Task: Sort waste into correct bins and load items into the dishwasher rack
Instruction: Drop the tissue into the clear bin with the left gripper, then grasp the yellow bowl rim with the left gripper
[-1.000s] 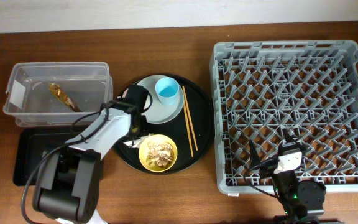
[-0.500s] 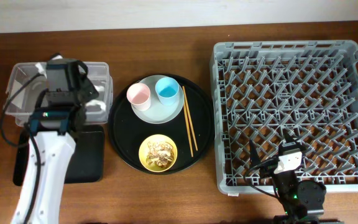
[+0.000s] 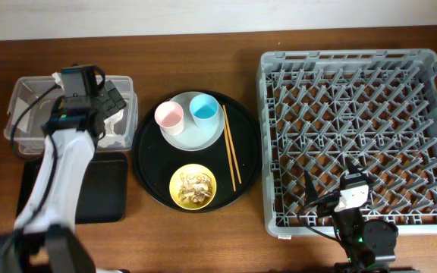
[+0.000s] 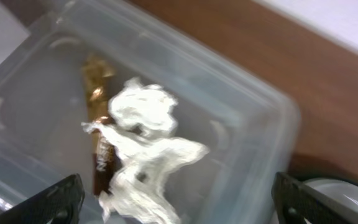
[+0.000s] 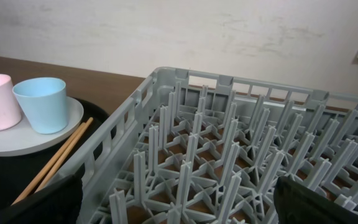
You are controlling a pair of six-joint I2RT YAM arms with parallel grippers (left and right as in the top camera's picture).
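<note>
My left gripper (image 3: pixel 112 106) hangs open over the clear tub (image 3: pixel 29 98). Under its spread jaws the crumpled white tissue (image 4: pixel 145 146) lies loose in the tub beside the brown-gold wrapper (image 4: pixel 98 134). On the round black tray (image 3: pixel 146 155), a pink cup (image 3: pixel 168 115) and a blue cup (image 3: pixel 203 108) stand on the grey plate (image 3: pixel 196 135). The yellow bowl (image 3: pixel 193 186) holds food scraps, and the chopsticks (image 3: pixel 231 148) lie to its right. My right gripper (image 3: pixel 331 180) rests open over the near edge of the grey rack (image 3: pixel 355 91), holding nothing.
A flat black rectangular tray (image 3: pixel 101 189) lies in front of the tub, partly under my left arm. The rack's upright pegs (image 5: pixel 229 155) fill the right wrist view. Bare wooden table runs along the near edge.
The left arm swung from the round tray to the tub with its gripper shut, then opened it. The tissue now lies loose in the tub, and the pink cup is uncovered. The right arm stayed still.
</note>
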